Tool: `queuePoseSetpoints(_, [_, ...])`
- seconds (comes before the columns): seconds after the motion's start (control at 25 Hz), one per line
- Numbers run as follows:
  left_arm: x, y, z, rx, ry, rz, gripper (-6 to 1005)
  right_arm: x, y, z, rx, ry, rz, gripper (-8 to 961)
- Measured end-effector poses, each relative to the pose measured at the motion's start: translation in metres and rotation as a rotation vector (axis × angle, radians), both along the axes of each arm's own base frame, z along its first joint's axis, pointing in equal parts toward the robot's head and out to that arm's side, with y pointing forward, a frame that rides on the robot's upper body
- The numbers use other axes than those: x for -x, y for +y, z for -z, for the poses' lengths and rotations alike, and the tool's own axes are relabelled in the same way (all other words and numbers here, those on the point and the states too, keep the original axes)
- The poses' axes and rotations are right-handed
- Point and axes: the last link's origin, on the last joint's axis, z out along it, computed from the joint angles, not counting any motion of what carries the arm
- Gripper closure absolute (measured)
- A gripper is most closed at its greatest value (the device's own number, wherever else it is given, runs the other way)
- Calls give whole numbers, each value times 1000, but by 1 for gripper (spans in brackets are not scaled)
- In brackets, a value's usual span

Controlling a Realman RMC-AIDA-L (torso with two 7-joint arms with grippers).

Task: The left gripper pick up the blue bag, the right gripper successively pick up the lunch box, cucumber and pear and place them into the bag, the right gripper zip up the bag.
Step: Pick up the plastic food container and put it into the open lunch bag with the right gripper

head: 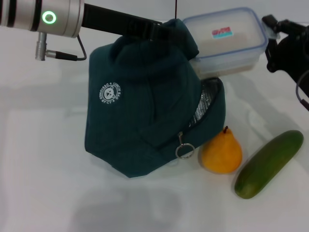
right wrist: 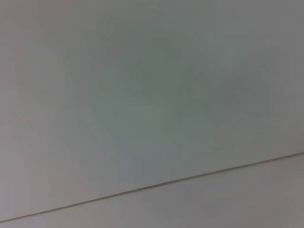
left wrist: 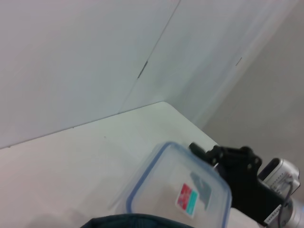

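Currently my left gripper (head: 161, 30), upper centre of the head frame, is pinched on the top of the blue bag (head: 145, 106), holding it up so the body sags mid-frame and its base rests on the table (head: 48, 193). Soft cloth, no stiffness; the mouth gapes on the right side, silver lining showing, zip pull (head: 184, 151) dangling low.

Right gripper (head: 277, 41), upper right of frame, grips the short end of the lunch box (head: 227, 41), which sits tilted with its near edge touching the bag's top, just above the opening.

Handling judgement: the box is rigid, smooth plastic, probably light if empty; an end grip could let it swing or slip, and its corners may snag on the floppy rim.

Pear (head: 221, 152), lower centre-right, touches the bag's base. Rounded, smooth, bruisable; I would take it across the fat belly, gently.

Cucumber (head: 269, 164), lower right, lies diagonally just beside the pear. Firm, waxy, long; grasp at mid-length so it does not tip.

Right wrist view shows only blank wall.
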Motion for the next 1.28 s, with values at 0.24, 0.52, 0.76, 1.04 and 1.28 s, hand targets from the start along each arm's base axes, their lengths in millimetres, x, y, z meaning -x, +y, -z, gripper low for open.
queuePoseSetpoints(0.24, [-2,-1,0,4,-10,5,932,-2,-4,8,43,-36,1,850])
queuePoseSetpoints(0.52, [-9,-1,1,11,-28,26,932,9,-6,23,113,-78,-53,849])
queuePoseSetpoints(0.76, [-6,-1,6,34,-45,20,932,18,-6,25,110,-115,-118,848])
queuePoseSetpoints(1.04, [-11,-1,8,43,-60,36,932,24,-9,14,-37,-208,-240,847])
queuePoseSetpoints(1.28, [-16,-2,8,51,-75,49,932,26,-12,13,-98,-272,-292,846])
